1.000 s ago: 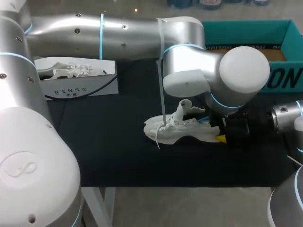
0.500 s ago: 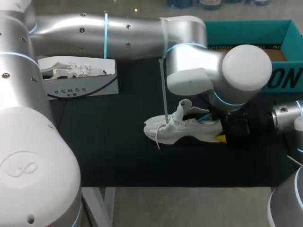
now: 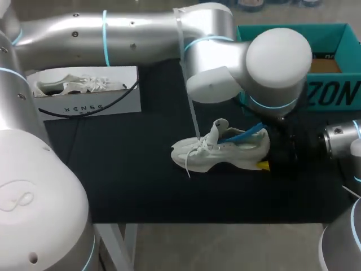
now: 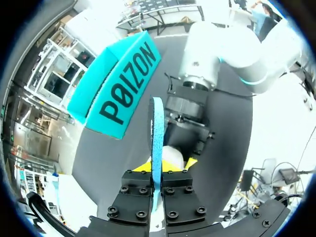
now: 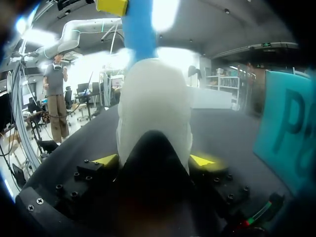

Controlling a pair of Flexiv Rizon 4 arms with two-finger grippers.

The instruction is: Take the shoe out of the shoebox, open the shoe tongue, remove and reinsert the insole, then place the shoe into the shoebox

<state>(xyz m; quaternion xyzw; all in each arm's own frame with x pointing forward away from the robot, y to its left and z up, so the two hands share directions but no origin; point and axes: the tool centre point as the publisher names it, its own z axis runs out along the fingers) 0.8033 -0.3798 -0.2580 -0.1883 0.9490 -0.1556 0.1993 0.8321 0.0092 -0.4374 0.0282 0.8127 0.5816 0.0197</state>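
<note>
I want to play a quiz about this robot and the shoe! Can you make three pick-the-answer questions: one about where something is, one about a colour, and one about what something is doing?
1. Where is the white shoe?
A in a box
B on the black table
C on the floor

2. What colour is the insole?
A blue
B red
C green

3. What are the left gripper's fingers doing?
A shut on the insole
B open, holding nothing
C shut on a shoelace

Answers:
1 B, the shoe lies on the table.
2 A, the strip sticking out of the shoe is blue.
3 A, the left wrist view shows both fingers pressing the insole.
</note>
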